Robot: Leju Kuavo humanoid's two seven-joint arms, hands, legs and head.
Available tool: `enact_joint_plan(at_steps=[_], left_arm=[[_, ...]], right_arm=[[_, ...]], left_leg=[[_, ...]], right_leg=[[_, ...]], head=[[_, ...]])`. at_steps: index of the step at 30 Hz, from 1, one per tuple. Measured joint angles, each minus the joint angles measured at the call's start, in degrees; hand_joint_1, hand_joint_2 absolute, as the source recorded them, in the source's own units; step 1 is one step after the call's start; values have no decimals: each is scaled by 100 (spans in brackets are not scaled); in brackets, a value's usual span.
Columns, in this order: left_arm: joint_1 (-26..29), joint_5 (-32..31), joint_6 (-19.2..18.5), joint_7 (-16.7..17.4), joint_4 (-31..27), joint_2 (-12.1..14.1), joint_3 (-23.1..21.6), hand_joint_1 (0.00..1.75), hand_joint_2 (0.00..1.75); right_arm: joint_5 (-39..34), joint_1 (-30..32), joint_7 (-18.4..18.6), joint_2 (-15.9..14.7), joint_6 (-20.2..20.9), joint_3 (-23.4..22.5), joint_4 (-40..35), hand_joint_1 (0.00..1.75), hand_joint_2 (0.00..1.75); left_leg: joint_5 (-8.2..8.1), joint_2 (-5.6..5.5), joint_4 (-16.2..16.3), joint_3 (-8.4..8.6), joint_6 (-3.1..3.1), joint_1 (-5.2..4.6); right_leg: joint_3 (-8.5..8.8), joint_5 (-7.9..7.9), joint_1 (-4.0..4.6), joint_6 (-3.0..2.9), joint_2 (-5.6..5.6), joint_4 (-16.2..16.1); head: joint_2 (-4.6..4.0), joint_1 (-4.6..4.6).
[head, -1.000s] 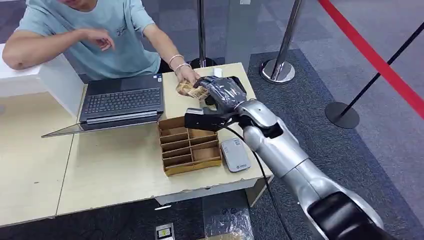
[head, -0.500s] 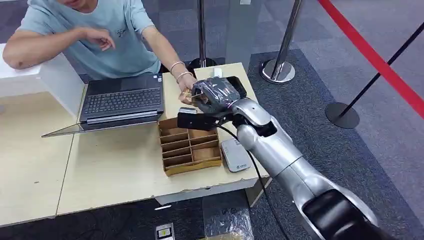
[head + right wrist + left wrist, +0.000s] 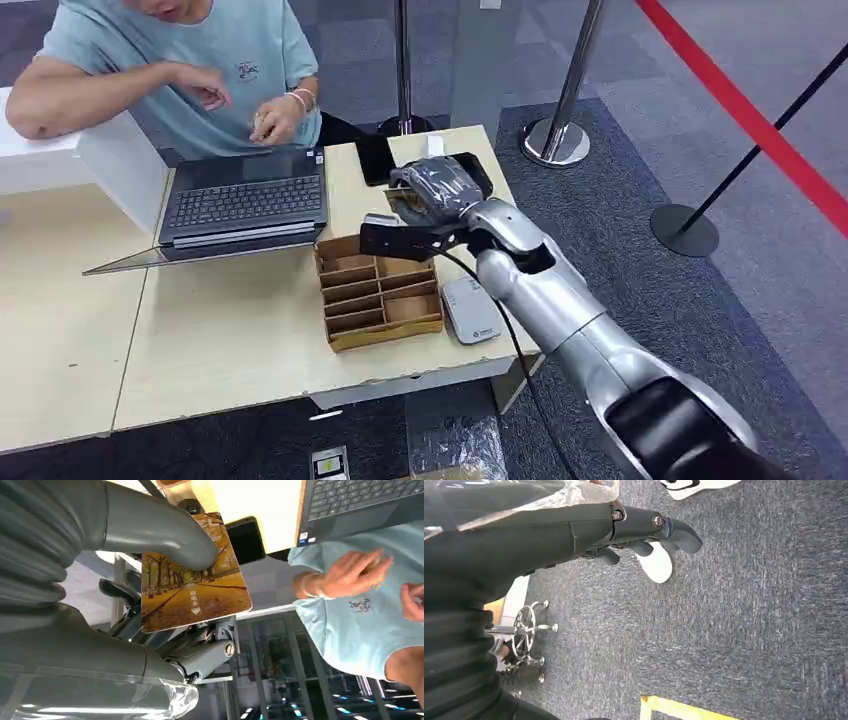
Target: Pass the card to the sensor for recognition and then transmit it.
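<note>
The person's hand (image 3: pixel 277 117) has pulled back from the right hand (image 3: pixel 432 192) to the upper left of the head view.
The glossy, round-cornered card (image 3: pixel 192 589) sits pinched under that hand's thumb above the wooden table (image 3: pixel 240 330); the left hand (image 3: pixel 644 532) hangs empty, fingers loosely apart, over grey carpet.

The head view looks forward and down from high on the robot over the surface (image 3: pixel 240 340). The right wrist view sits close behind its robot hand (image 3: pixel 125 625), sharing the laptop (image 3: pixel 245 200) at the far edge. The left wrist view faces the carpeted floor (image 3: pixel 734 630).
</note>
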Motion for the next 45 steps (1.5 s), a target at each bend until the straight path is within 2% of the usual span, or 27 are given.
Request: enact_joint_plan(at_steps=[15, 21, 31, 45], left_arm=[[25, 83, 77, 107, 9, -24, 0, 0, 175], [25, 101, 122, 90, 9, -31, 0, 0, 175], [21, 98, 164, 87, 11, -57, 0, 0, 175], [11, 85, 177, 0, 11, -96, 0, 0, 175]], right_arm=[[-863, 732, 63, -686, -376, -579, 186, 175, 175], [-1141, 1077, 13, -822, -369, -780, 315, 175, 175], [-1292, 1525, -24, -784, -302, -835, 496, 175, 175], [-1233, 1656, -184, -398, -201, -750, 927, 175, 175]], left_leg=[[-1, -1, 1, -1, 0, -1], [-1, 0, 0, -1, 1, 0], [-1, 0, 0, -3, 0, 0], [-1, 3, 0, 2, 0, 1]], right_leg=[[-1, 0, -1, 0, 0, -4], [-1, 0, 0, 0, 1, -3], [0, 0, 0, 0, 1, -3], [3, 0, 1, 0, 2, -2]], head=[[0, 0], [0, 0], [0, 0], [0, 0]])
